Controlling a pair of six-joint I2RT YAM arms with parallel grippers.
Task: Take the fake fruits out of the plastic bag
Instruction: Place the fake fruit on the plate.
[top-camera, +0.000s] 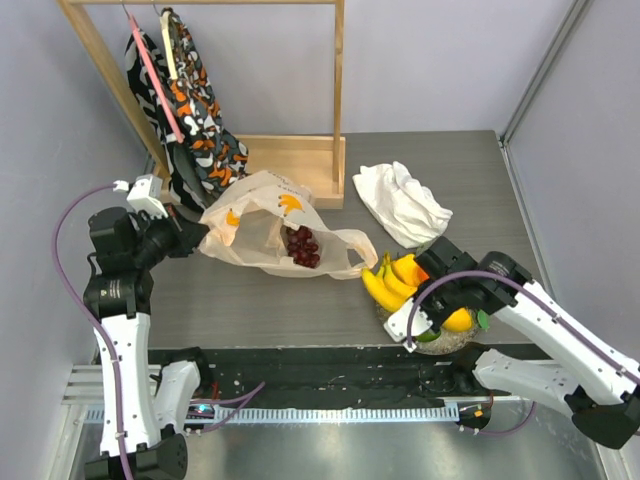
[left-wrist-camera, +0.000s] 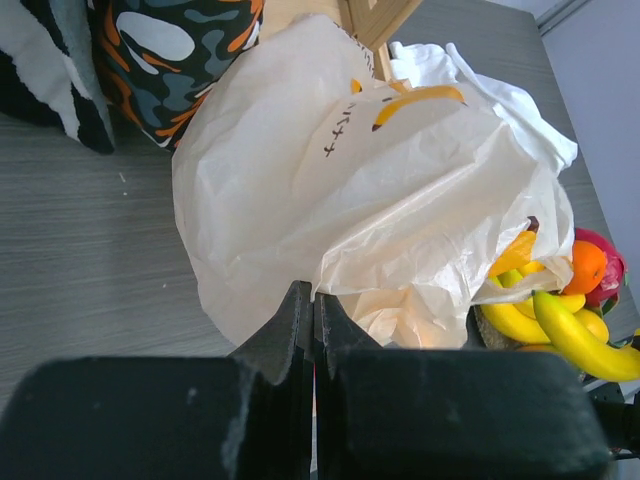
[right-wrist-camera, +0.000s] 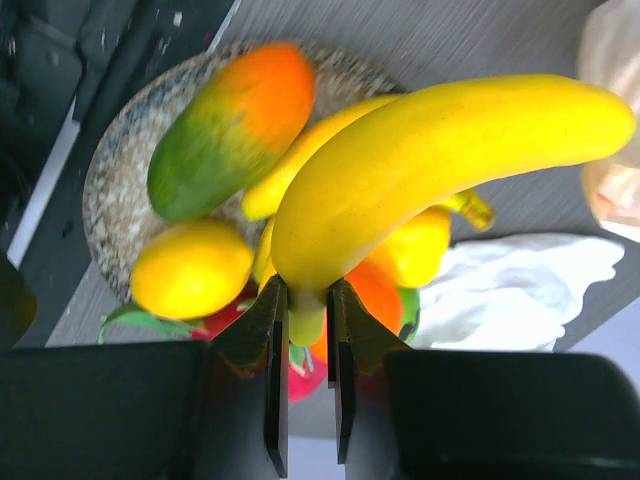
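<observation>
The mango (right-wrist-camera: 235, 125) is blurred — the dragon fruit (right-wrist-camera: 228, 316) mostly hidden behind bananas (right-wrist-camera: 440, 150).

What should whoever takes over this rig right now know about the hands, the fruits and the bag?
Left hand: shut, pinching the edge of the plastic bag.
Right hand: shut on the end of a single banana, at the speckled bowl.
Done: mango, a yellow fruit and others lie in the bowl.
Left: the grapes are inside the bag. Probably release the banana, then fetch the grapes.
</observation>
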